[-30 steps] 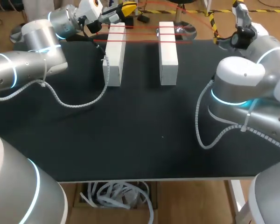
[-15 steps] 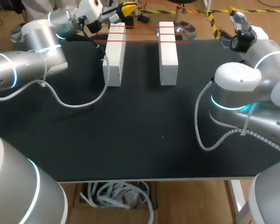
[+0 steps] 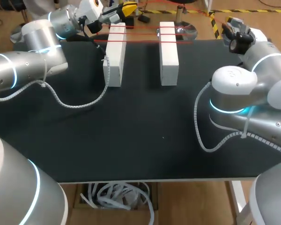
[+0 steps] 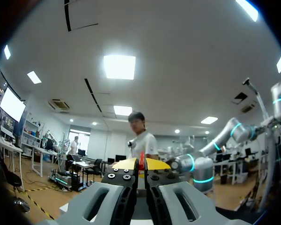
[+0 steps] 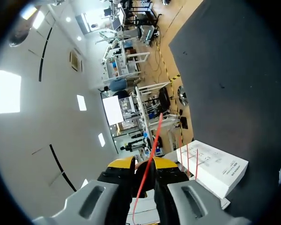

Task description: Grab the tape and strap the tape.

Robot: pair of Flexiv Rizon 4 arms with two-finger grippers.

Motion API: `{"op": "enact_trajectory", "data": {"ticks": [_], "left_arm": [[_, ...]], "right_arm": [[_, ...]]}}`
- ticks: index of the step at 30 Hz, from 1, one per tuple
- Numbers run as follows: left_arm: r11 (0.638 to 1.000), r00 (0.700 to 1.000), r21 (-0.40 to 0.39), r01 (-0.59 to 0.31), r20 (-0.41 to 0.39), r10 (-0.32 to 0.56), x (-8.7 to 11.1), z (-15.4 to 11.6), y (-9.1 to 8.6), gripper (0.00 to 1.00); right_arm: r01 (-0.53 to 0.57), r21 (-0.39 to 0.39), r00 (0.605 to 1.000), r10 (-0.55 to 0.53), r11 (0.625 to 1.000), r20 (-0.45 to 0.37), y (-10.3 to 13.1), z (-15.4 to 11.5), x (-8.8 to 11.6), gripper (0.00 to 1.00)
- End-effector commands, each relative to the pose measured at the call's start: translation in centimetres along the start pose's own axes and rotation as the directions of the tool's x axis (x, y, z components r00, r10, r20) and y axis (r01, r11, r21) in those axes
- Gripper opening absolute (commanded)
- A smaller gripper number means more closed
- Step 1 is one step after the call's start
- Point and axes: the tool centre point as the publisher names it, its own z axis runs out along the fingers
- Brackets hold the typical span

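Note:
Two white blocks lie side by side at the far end of the black table. Strands of red tape run across both near their far ends. My left gripper hangs past the left block's far end; in the left wrist view it is shut on the red tape. My right gripper is at the table's far right corner. In the right wrist view it is partly open around a taut red strand, with a taped block beside it.
The left arm's grey cable droops onto the table left of the blocks. The right arm's bulky joints and cable loop overhang the table's right side. The table's front edge runs along the near side.
My right gripper has shifted a little left at the far right corner and its fingers have partly closed around the red strand. The left arm and the blocks have not moved.

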Motion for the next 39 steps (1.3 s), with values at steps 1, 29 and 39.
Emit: {"op": "enact_trajectory", "data": {"ticks": [1,29,39], "left_arm": [[1.000,1.000,0.001,0.001,-0.005,-0.001,-0.16,-0.06,0.06,0.00],[1.000,1.000,0.001,0.001,-0.005,-0.001,-0.16,-0.06,0.06,0.00],[1.000,1.000,0.001,0.001,-0.005,-0.001,-0.16,-0.06,0.06,0.00]], "right_arm": [[0.003,-0.008,1.000,-0.003,1.000,0.002,-0.08,0.08,0.15,0.20],[0.013,-0.007,1.000,-0.013,1.000,0.020,-0.49,-0.77,-0.54,0.27],[0.010,-0.015,1.000,-0.010,1.000,0.011,-0.49,-0.81,-0.52,0.00]]}}
